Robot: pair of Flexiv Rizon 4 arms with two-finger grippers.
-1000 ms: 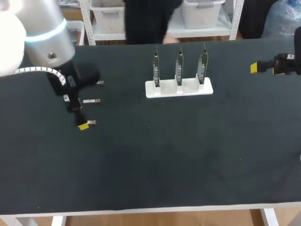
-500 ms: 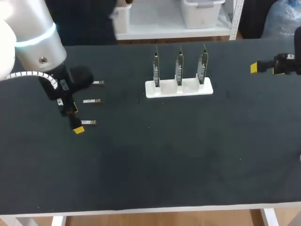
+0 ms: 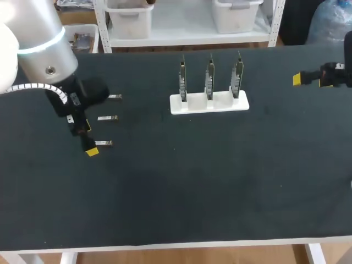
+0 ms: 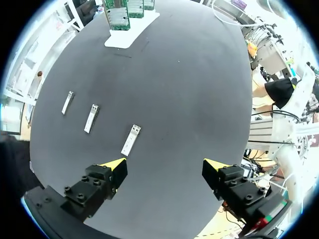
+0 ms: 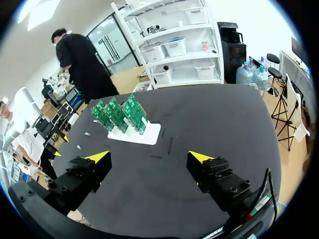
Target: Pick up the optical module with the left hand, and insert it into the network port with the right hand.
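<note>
My left gripper (image 4: 164, 164) is showing bright yellow tips on black finger blocks, and my right gripper (image 5: 148, 157) is wearing the same yellow and black. My left arm (image 3: 41, 49) is gleaming silver-grey with a pale blue ring around it. The table (image 3: 220, 181) is looking plain matte black with a white front edge. Three small modules (image 3: 108, 117) are shining silver against it. The stand (image 3: 209, 103) is showing white, and its circuit boards (image 5: 119, 113) are showing green with small pale marks.
</note>
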